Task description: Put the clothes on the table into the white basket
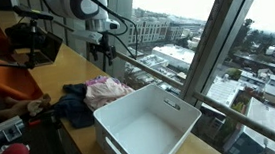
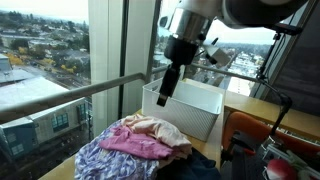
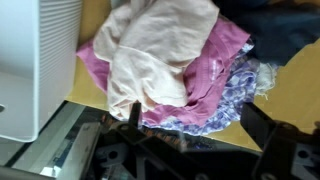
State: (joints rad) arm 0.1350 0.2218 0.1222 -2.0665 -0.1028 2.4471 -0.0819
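The fingers (image 3: 264, 128) are standing wide apart and holding nothing, hanging above the heap of clothes (image 3: 165, 60) in the wrist view. The pink and white garment (image 2: 140, 140) is lying on top. The lilac patterned one (image 2: 98, 160) is spreading out beneath it, and the navy one (image 3: 285, 30) is sitting at the heap's edge, seemingly touching the others. The heap is resting on the bench (image 1: 73, 65), just beside the white basket (image 1: 147, 126).
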